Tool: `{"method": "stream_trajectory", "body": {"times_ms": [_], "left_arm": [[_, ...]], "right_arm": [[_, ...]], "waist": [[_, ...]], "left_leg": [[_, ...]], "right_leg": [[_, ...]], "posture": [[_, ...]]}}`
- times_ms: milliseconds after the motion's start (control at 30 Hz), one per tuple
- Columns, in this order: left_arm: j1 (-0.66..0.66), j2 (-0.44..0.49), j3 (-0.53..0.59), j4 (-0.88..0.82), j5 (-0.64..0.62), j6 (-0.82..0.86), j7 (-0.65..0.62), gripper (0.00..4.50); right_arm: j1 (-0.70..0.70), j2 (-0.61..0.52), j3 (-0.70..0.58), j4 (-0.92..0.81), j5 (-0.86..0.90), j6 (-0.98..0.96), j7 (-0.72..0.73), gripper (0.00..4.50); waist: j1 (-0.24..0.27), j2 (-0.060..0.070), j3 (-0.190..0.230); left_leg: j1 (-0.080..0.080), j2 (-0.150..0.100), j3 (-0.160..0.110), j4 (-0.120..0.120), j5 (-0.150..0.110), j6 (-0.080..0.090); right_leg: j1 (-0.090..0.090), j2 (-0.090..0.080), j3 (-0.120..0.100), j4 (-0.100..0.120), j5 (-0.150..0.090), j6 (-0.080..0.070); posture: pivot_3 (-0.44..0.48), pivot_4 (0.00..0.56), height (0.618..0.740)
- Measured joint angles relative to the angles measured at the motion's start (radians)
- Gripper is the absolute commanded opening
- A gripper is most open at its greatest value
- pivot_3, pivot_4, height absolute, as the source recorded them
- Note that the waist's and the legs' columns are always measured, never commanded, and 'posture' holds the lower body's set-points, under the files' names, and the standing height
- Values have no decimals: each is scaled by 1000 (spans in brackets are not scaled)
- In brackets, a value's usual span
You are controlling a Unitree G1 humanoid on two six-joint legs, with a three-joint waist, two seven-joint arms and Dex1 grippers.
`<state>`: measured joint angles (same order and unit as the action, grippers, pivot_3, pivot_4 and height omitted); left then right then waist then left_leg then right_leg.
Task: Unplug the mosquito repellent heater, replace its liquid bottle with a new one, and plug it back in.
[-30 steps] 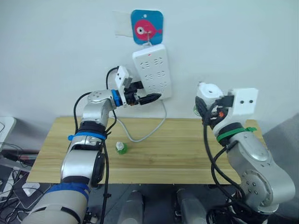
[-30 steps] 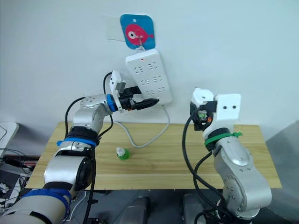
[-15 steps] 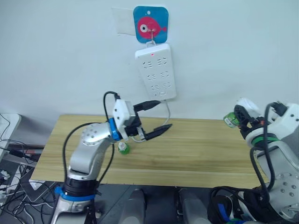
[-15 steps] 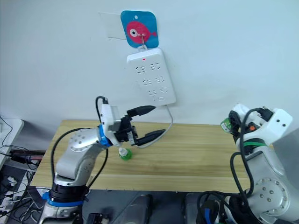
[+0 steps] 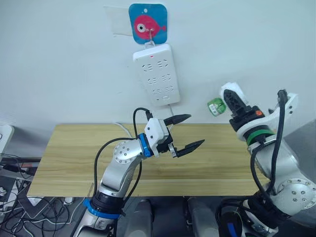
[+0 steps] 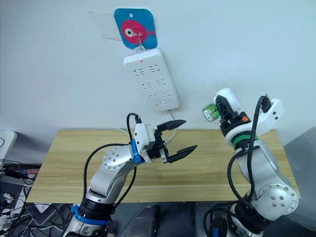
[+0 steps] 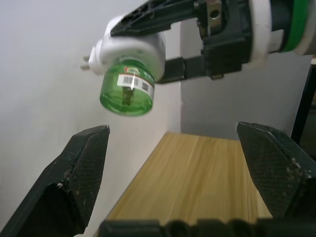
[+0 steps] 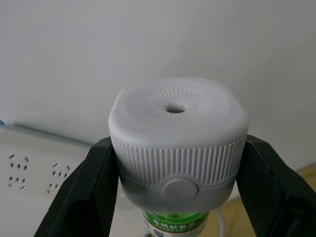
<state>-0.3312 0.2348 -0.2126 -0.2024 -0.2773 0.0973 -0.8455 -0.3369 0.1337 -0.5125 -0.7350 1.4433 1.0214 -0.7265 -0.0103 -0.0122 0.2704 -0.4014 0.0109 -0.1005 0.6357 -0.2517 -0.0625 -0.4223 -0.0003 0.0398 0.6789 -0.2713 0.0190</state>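
Between the right gripper's two black fingers sits the mosquito repellent heater, pinched at both sides of its ribbed white body, with the round vent on top facing the wrist camera. Its green liquid bottle hangs screwed in below; the left wrist view shows a barcode label on the bottle and two metal prongs at the heater's back. In the head views the heater is held up in the air to the right of the white power strip, apart from it and close to the wall, with the bottle pointing toward the strip.

The left gripper hovers above the middle of the wooden table, its fingers spread wide with nothing between them, aimed toward the heater but well apart from it.

The power strip hangs on the wall from a hook under a blue card with a pink fish. Its white cable runs down behind the left gripper, where its lower run is hidden.
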Motion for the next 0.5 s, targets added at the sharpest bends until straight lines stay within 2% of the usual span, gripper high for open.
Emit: {"method": "stream_trajectory", "body": {"times_ms": [100,200,300,500], "left_arm": [[-5,8,6,23,0,-6,0,4469],[-7,14,10,33,0,-27,0,4469],[1,19,13,42,0,-44,-2,4469],[22,14,-20,44,27,-62,8,4469]], "right_arm": [[96,-81,44,67,98,-59,-1,2918],[114,-249,49,161,180,-101,64,2918],[125,-346,57,221,254,-146,121,2918],[136,-425,113,259,344,-238,162,2918]], "waist": [[1,-1,4],[1,-3,7],[2,-3,7],[2,-3,8]], "left_leg": [[0,-1,3,0,0,0],[0,-2,6,2,0,0],[0,-2,5,1,0,0],[0,-1,4,0,0,0]], "right_leg": [[0,-3,0,-1,-1,2],[0,-4,1,-3,0,4],[0,-1,1,-3,0,4],[0,1,2,-2,0,4]], "posture": [[127,290,740],[124,287,740],[124,287,740],[131,283,740]]}}
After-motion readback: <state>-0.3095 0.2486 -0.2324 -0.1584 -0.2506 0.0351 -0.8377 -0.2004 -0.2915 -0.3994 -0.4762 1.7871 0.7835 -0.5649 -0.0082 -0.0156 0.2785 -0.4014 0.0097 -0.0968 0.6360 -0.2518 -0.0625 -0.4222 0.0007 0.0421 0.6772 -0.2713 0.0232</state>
